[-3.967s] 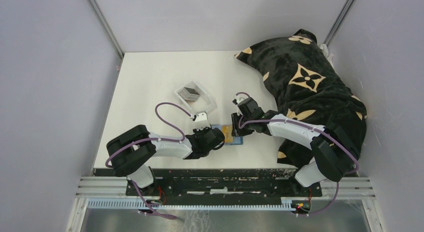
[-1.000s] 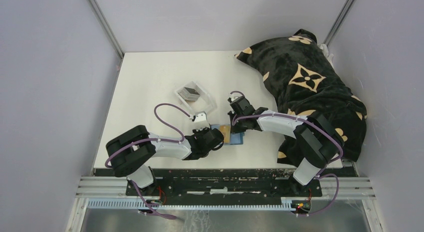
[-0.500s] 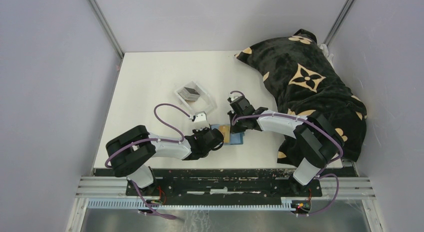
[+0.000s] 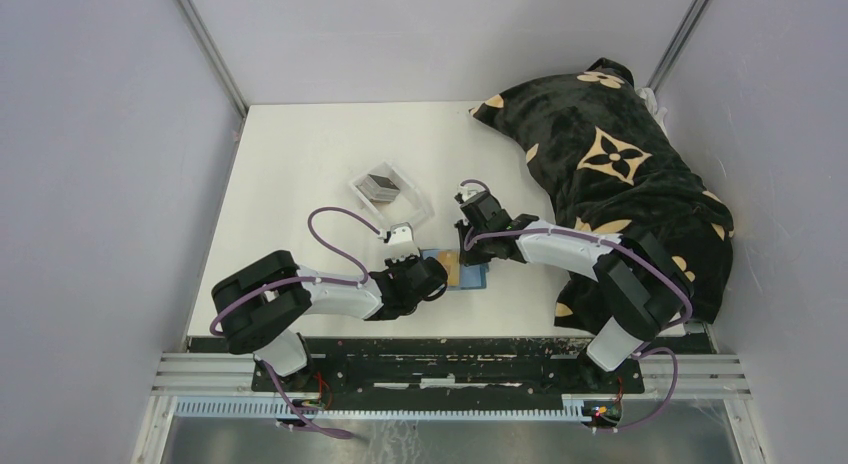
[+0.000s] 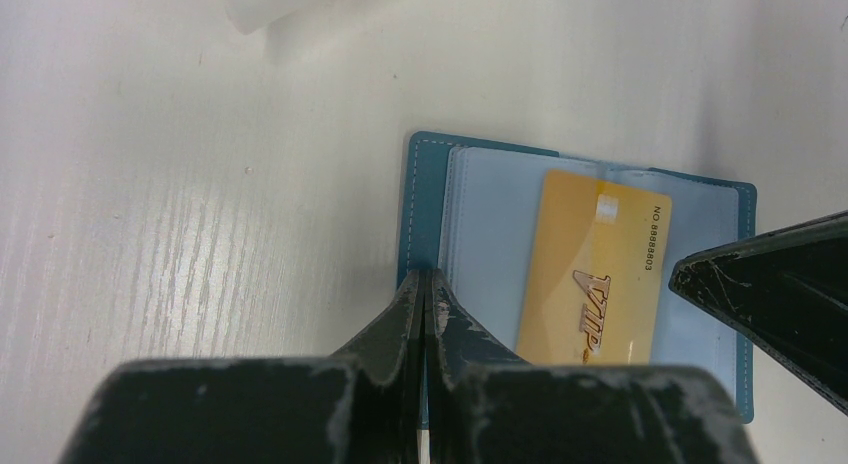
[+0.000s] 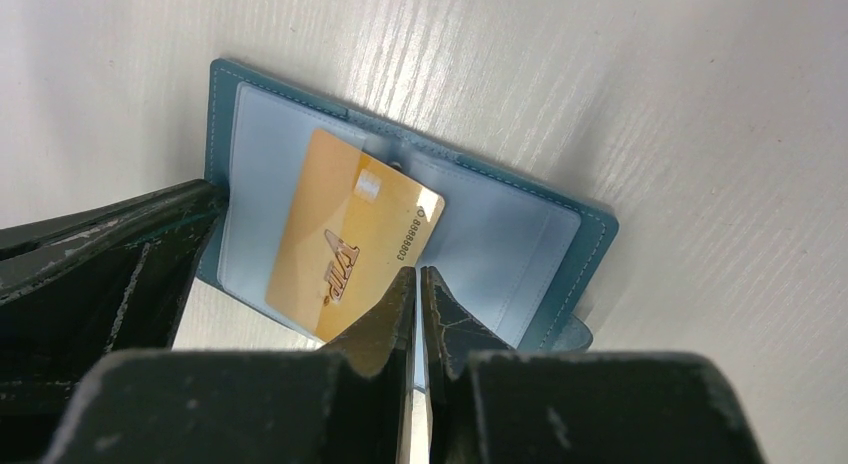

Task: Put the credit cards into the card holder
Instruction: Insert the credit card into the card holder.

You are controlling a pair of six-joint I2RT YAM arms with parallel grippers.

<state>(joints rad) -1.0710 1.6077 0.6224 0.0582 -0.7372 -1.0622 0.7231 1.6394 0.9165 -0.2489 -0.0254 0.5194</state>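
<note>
The teal card holder (image 6: pixel 590 246) lies open on the white table, its pale clear sleeves facing up. A gold credit card (image 6: pixel 350 246) lies across the sleeves, within the holder's edges. My right gripper (image 6: pixel 416 274) is shut, its tips at the card's long edge. My left gripper (image 5: pixel 424 276) is shut, with its tips resting on the card holder (image 5: pixel 424 174) at the stitched side next to the gold card (image 5: pixel 595 269). From above, both grippers (image 4: pixel 440 274) (image 4: pixel 464 246) meet over the card holder (image 4: pixel 478 276). More cards (image 4: pixel 380 183) sit in the clear tray.
The clear plastic tray (image 4: pixel 418 210) stands just beyond the left gripper. A black plush bundle with tan flower prints (image 4: pixel 610 154) fills the table's right side, under the right arm. The table's near edge is close in front of the holder.
Since four seconds ago my right gripper has shifted a little to the left and away from me over the holder. In the last second only its elbow moved slightly.
</note>
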